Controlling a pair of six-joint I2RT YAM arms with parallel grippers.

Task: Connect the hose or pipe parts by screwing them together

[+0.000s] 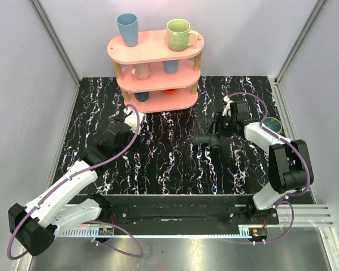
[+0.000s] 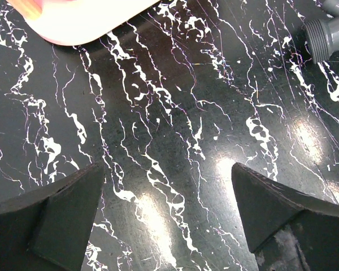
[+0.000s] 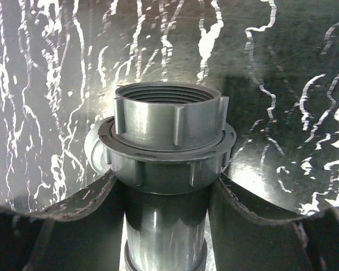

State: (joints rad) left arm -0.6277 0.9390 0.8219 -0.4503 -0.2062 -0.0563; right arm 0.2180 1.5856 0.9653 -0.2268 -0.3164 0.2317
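**Spotter:** Which way are the pipe parts from your free claw?

**Me:** Seen from above, the pipe parts lie at about 3 o'clock from my left claw. They are well apart from it, with bare worktop between. My left wrist camera catches only a grey threaded end, up in the 1 o'clock corner. My right claw is by far the nearer, because it is already on them.

**Spotter:** How do they lie?

**Me:** Through my right wrist camera the stem runs from 6 to 12 o'clock, straight out between my fingers. It ends in a ribbed nut whose threaded mouth opens toward 12. A threaded side branch sticks out at 9 o'clock. From above, that branch points to 9 o'clock too, toward my left arm's side.

**Spotter:** And the claws?

**Me:** The right one is partly closed and clamped on the stem just below the nut, a finger pressing on each side. The left one is spread wide, holding and touching nothing. It hovers near the foot of the pink shelf, which shows at 11 o'clock in its own view.

**Spotter:** So what does the next move turn on?

**Me:** As I judge it, the left claw has to travel toward 3 o'clock to meet the branch facing it while the right keeps the stem steady. I can't tell whether the joint is already tight.
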